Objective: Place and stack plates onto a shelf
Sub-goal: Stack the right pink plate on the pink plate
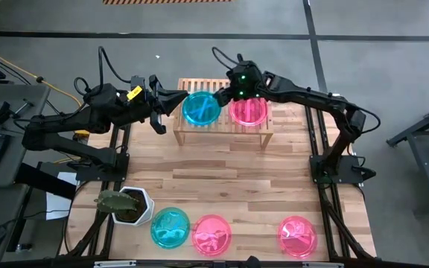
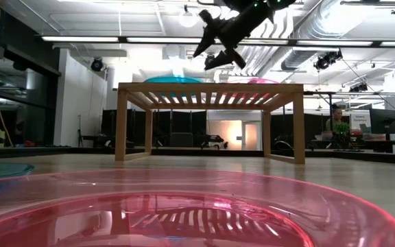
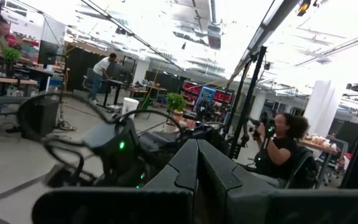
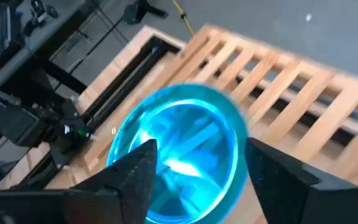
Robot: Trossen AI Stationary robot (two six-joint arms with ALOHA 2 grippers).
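Two plates sit on the shelf [image 1: 223,131], blue [image 1: 200,109] beside pink [image 1: 248,111]. Right pincer [image 1: 223,94] hangs over the blue one, fingers apart and empty; left pincer [image 1: 187,97] together beside it. Crowded arms could nudge the blue plate off.

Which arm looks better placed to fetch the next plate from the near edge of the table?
Probably the left. Its gripper hangs shut beside the shelf, holding nothing, on the side of the teal plate waiting by the table's edge. The right gripper is open above the blue plate on the shelf.
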